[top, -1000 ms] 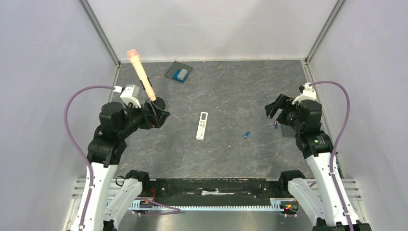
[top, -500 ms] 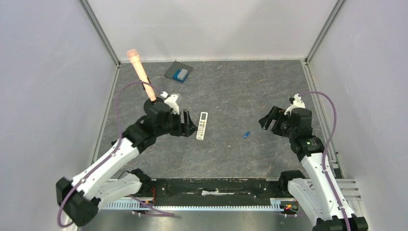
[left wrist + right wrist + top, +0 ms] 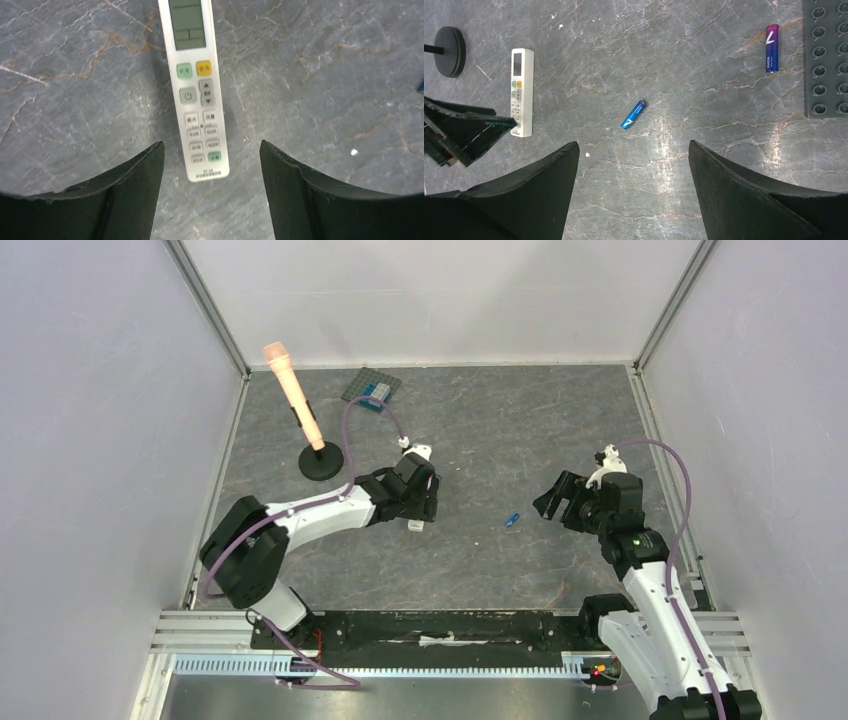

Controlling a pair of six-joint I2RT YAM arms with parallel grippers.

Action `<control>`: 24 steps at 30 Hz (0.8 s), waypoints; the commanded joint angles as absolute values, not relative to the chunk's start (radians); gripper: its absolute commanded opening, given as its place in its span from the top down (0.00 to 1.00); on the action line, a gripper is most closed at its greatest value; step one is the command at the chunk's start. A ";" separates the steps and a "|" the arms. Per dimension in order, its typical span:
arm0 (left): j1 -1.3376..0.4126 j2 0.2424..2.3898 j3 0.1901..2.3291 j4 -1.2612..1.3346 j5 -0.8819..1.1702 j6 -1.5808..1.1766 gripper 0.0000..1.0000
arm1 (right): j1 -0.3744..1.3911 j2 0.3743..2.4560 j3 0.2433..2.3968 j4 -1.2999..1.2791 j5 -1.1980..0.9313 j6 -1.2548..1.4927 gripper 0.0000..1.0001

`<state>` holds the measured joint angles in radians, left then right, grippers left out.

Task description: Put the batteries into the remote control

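While left end effector (image 3: 211,145) and right end effector (image 3: 633,144) gape, a studded plate (image 3: 824,55) neighbours one battery (image 3: 772,48).

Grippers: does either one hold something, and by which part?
Nothing is held. Left gripper stands open over the remote control; right gripper is open, empty.

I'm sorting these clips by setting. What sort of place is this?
Probably a robotics lab test cell: plain white panels wall in a grey tabletop, a left arm and right arm are bolted at its near edge, and a remote control and loose batteries lie out as props.
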<state>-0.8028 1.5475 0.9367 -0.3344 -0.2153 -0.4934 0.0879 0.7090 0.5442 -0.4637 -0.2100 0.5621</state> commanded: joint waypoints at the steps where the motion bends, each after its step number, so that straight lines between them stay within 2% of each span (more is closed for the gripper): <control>1: -0.805 1.628 1.000 -0.238 -0.277 -0.461 0.24 | 0.089 0.722 0.534 -0.430 -0.236 0.534 0.18; 8: -0.791 1.748 1.029 -0.256 -0.352 -0.493 0.25 | 0.089 0.733 0.550 -0.447 -0.237 0.514 0.18; 12: -0.765 1.765 1.027 -0.247 -0.322 -0.498 0.32 | 0.089 0.727 0.549 -0.456 -0.239 0.515 0.18; 14: -0.755 1.766 1.021 -0.233 -0.295 -0.500 0.42 | 0.088 0.726 0.548 -0.458 -0.243 0.517 0.18; 16: -0.749 1.764 1.020 -0.228 -0.273 -0.499 0.61 | 0.089 0.727 0.545 -0.460 -0.248 0.518 0.18; 18: -0.749 1.754 1.028 -0.237 -0.241 -0.491 0.86 | 0.089 0.727 0.541 -0.455 -0.272 0.524 0.18; 19: -0.749 1.738 1.029 -0.239 -0.225 -0.484 0.93 | 0.089 0.728 0.537 -0.450 -0.289 0.526 0.18; 20: -0.749 1.725 1.033 -0.247 -0.199 -0.475 0.98 | 0.089 0.726 0.531 -0.439 -0.313 0.533 0.18; 24: -0.749 1.593 1.035 -0.249 -0.025 -0.437 0.98 | 0.100 0.703 0.474 -0.318 -0.473 0.596 0.18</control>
